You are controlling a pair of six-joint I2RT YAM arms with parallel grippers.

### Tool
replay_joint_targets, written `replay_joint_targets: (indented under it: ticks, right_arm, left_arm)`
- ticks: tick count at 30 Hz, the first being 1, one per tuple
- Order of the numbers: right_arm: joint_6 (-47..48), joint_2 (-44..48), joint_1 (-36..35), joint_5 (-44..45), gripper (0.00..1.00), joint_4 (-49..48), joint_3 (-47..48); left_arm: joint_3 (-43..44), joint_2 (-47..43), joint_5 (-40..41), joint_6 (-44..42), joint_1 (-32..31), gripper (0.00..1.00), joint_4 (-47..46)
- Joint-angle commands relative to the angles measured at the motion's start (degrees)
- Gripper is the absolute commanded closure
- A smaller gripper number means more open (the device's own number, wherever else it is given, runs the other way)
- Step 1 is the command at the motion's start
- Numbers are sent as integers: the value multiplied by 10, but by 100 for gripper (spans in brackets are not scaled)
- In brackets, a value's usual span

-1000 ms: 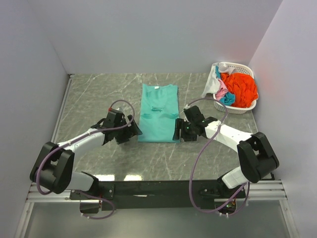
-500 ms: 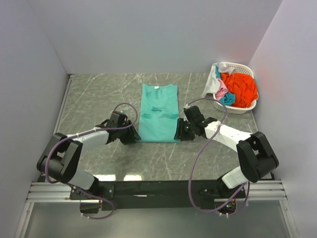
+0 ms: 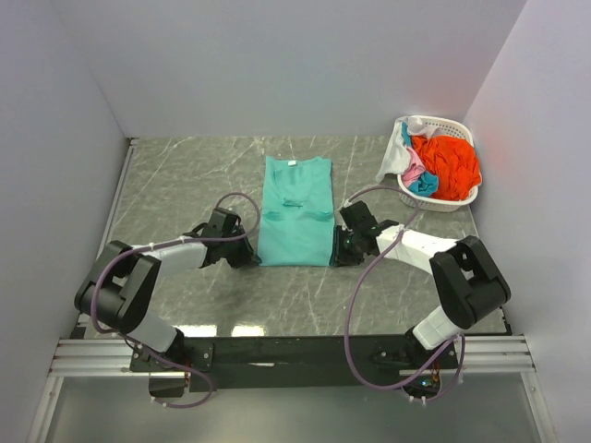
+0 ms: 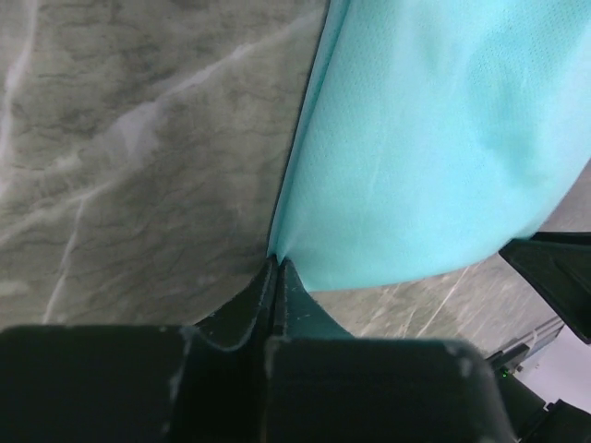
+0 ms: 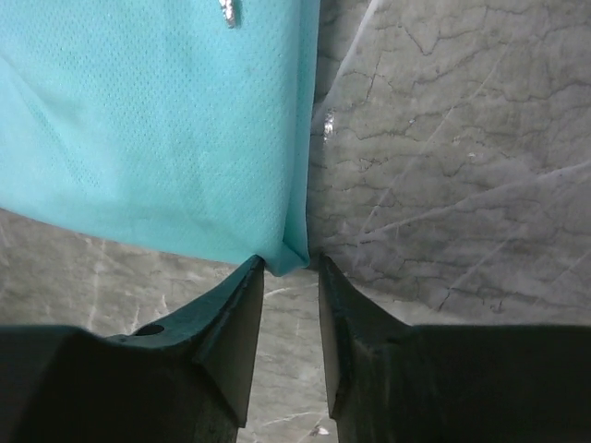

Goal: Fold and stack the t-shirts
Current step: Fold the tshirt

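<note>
The teal t-shirt (image 3: 294,210) lies as a narrow strip on the worktop (image 3: 185,175), the left end effector (image 4: 275,263) clenched on one near corner, the right end effector (image 5: 291,263) released around the other, while other t-shirts (image 3: 448,164) wait in the basket (image 3: 441,201).

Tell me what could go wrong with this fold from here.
1. The left gripper is shut on only the very tip of the shirt corner, so the cloth may slip out when lifted.
2. The right gripper has its jaws apart around the other near corner. If it closes short or lifts late, only one side would rise, and the shirt could drag skewed and wrinkle.
</note>
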State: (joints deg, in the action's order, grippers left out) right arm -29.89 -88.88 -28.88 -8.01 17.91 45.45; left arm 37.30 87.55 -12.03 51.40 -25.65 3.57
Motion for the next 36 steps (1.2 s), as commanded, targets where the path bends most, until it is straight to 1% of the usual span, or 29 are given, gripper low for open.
replay_joint_targets:
  ticks: [1, 3, 4, 6, 7, 9, 15, 20, 26, 30, 32, 33, 36]
  right_arm:
    - [11, -10, -2, 6, 69, -16, 2]
    - [10, -12, -1, 0, 72, -22, -4]
    - [9, -16, -2, -2, 80, -22, -5]
    - [10, -15, -2, -9, 87, -24, -10]
    - [11, -13, -1, -12, 95, -25, -11]
    - [18, -10, -2, -14, 100, -24, -15]
    - [31, 16, -3, -35, 100, -14, -31]
    - [45, 72, -13, -46, 100, 5, -54]
    - [54, 144, -58, -68, 100, 36, -72]
    - [47, 202, -93, -61, 100, 91, -65]
    - [48, 240, -97, -64, 100, 113, -54]
    - [47, 265, -99, -67, 100, 129, -49]
    - [61, 299, -98, -90, 100, 157, -34]
  left_arm:
    - [3, 21, 6, -3, -4, 99, 0]
    - [1, 19, 7, -3, -4, 99, 0]
    - [0, 18, 10, -4, -4, 99, 0]
    - [-3, 11, 17, -2, -4, 99, 8]
    - [-6, 8, 19, -1, -4, 99, 11]
    - [-7, -2, 22, 0, -4, 99, 18]
    - [-22, -33, 18, 5, -9, 99, 26]
    - [-32, -79, 29, 9, -19, 99, 55]
    - [-56, -163, 37, 24, -34, 99, 85]
    - [-68, -243, 51, 42, -49, 99, 123]
    - [-68, -275, 58, 51, -52, 99, 147]
    - [-65, -306, 61, 54, -52, 99, 156]
    - [-45, -363, 79, 53, -53, 99, 199]
